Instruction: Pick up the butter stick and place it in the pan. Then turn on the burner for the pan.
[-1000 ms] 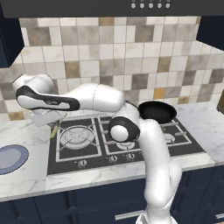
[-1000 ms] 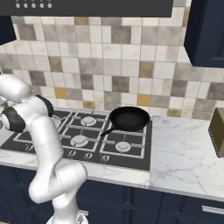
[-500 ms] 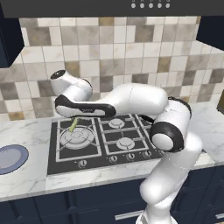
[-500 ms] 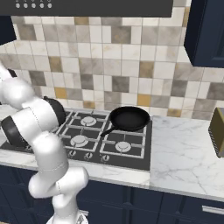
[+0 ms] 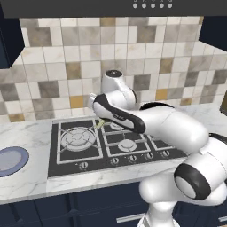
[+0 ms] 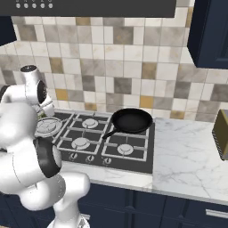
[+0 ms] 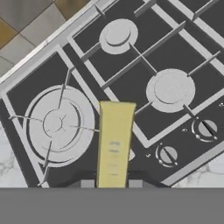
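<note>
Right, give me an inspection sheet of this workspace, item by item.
Surface: white marble counter with a black gas hob set into it.
Job's things: butter stick held in the air above the hob; pan on the hob's back right grate, nothing in it; burner under the pan, no flame.
Clutter: blue-grey plate on the counter left of the hob.
End effector: shut on the butter stick, over the hob.
Cables: nothing seen.
Surroundings: tiled backsplash, dark cabinets, range hood.
</note>
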